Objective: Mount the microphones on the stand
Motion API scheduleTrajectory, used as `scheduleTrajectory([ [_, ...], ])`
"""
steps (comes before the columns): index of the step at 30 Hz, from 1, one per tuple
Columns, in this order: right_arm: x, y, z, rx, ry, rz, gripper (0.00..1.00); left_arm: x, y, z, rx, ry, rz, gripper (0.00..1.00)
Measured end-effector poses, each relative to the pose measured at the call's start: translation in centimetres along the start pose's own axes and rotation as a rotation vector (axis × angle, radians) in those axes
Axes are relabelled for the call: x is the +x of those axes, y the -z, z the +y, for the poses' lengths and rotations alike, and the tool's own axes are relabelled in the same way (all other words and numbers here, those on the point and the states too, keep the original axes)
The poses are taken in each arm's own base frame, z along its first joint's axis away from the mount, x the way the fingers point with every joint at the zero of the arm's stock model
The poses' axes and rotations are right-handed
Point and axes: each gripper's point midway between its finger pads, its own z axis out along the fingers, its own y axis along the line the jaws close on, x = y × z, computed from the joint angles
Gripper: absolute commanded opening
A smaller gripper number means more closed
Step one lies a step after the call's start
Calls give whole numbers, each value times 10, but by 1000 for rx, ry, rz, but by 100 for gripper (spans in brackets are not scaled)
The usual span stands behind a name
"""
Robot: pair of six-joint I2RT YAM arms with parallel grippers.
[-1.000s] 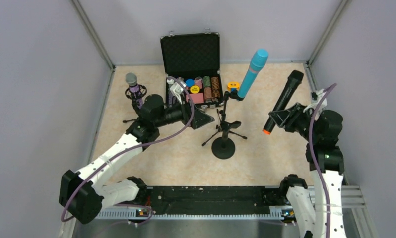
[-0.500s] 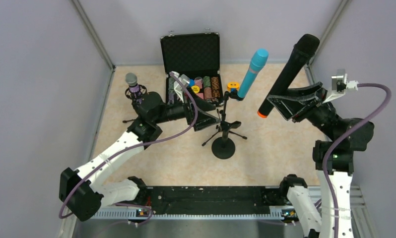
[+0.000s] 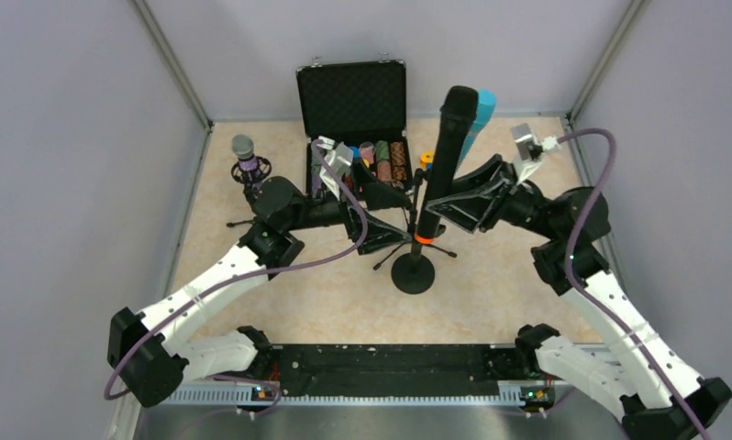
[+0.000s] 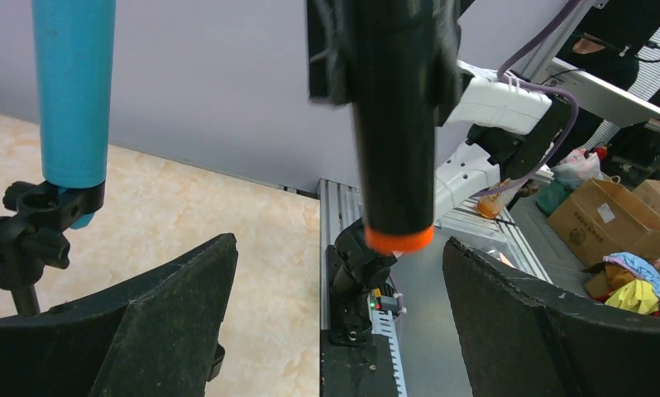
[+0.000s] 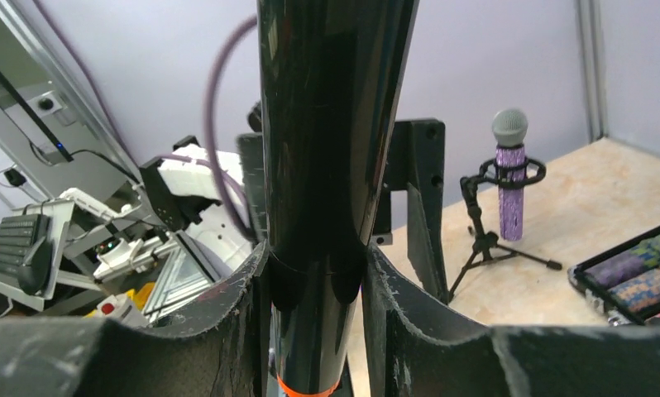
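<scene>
A: Right arm stretches left over the desk [image 3: 491,302]; right tool [image 3: 449,203] clamps the black microphone [image 3: 447,147] upright above the stand [image 3: 413,271].
B: Left tool [image 3: 387,213] gapes wide beside it. Cyan microphone [image 3: 484,103] half hidden.

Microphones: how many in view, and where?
3. Cyan microphone in a stand clip, centre back; purple microphone on its tripod stand, back left; black microphone held upright in the right tool, mid-table. No others visible.
</scene>
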Motion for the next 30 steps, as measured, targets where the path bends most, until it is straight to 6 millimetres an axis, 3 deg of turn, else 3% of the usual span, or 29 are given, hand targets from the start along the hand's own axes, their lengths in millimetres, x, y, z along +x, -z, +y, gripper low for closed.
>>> scheduleTrajectory([
  [9, 40, -37, -27, 31, -58, 58, 0, -5, 1, -7, 16, -43, -11, 97],
  [14, 44, -44, -28, 29, -54, 49, 0, -1, 1, -2, -5, -46, -2, 83],
  [17, 46, -48, -29, 26, -55, 45, 0, 2, 0, 4, -26, -45, 3, 61],
  [20, 46, -50, -32, 38, -48, 39, 0, 8, -2, 11, -43, -30, 18, 21],
  [22, 46, -50, -36, 45, -25, 37, 2, 10, -2, 15, -63, -7, 20, 1],
  [26, 47, -50, -38, 54, -18, 36, 30, 10, -2, 17, -79, -2, 18, 0],
  [30, 48, -50, -41, 67, -29, 36, 69, 11, -2, 21, -99, -2, 18, 0],
])
